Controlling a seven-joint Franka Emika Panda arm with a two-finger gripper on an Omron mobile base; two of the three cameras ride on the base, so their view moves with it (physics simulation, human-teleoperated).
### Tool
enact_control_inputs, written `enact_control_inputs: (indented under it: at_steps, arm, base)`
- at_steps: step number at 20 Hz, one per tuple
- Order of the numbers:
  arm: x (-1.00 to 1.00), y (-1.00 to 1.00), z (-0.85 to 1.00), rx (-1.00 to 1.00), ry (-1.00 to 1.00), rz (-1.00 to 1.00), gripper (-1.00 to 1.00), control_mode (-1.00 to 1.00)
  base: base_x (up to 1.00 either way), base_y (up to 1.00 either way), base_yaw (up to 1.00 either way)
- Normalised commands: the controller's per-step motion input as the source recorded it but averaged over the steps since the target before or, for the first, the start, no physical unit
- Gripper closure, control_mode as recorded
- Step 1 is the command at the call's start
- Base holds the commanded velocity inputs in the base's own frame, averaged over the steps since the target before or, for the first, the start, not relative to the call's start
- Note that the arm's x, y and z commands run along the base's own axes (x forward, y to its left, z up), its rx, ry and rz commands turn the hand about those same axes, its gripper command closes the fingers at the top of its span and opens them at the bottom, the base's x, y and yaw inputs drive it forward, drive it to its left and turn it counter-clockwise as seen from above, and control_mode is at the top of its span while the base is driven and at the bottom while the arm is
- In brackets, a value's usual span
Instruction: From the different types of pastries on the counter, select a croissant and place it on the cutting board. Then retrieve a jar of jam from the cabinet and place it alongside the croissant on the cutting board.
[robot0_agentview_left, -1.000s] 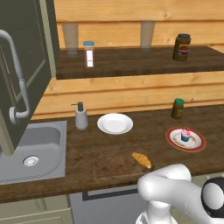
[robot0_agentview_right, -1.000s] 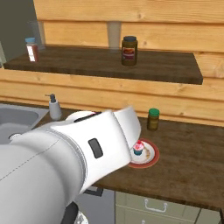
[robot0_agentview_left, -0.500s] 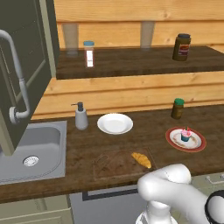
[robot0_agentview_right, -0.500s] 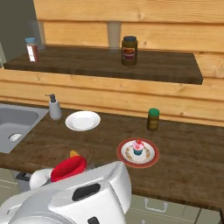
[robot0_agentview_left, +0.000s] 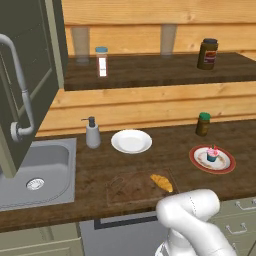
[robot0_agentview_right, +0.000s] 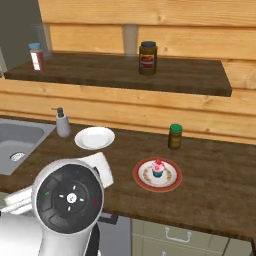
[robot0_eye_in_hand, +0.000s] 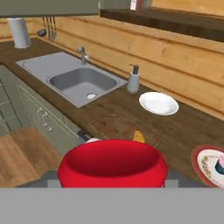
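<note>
In the hand view, a jar of jam with a wide red lid sits between the dark fingers of my gripper, which is shut on it. The jar is low, in front of the counter edge. Beyond it a golden croissant lies on the dark wooden cutting board. From the left base view, the croissant rests on the right part of the cutting board, near the counter's front edge, just beyond my white arm.
A white plate and a soap dispenser stand behind the board, and the sink is to its left. A cupcake on a red-rimmed plate and a green-lidded jar are to the right. A dark jar stands on the shelf.
In the right base view my arm has swung down to the lower left, uncovering the counter. The things on the counter have not moved.
</note>
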Motion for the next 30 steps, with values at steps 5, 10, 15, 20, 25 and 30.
enact_control_inputs:
  at_steps: [5, 10, 15, 20, 25, 30]
  arm:
    - [1.00, 0.92, -0.78, 0.21, -0.11, 0.19, 1.00, -1.00]
    - [1.00, 1.00, -0.46, 0.25, -0.21, 0.00, 1.00, -1.00]
    - [0.99, 0.39, -0.94, 0.15, 0.00, 0.60, 1.00, -1.00]
    - [0.68, 0.00, -1.00, 0.12, 0.00, 0.88, 1.00, -1.00]
    - [0.23, 0.22, -0.42, 0.05, 0.00, 0.43, 1.00, -1.00]
    - [0.37, 0.40, 0.00, 0.00, 0.00, -0.17, 1.00, -1.00]
  base:
    - [0.00, 0.00, 0.00]
    - [0.00, 0.00, 0.00]
    - [0.00, 0.00, 0.00]
    - [0.00, 0.00, 0.00]
    - [0.00, 0.00, 0.00]
    - [0.00, 0.00, 0.00]
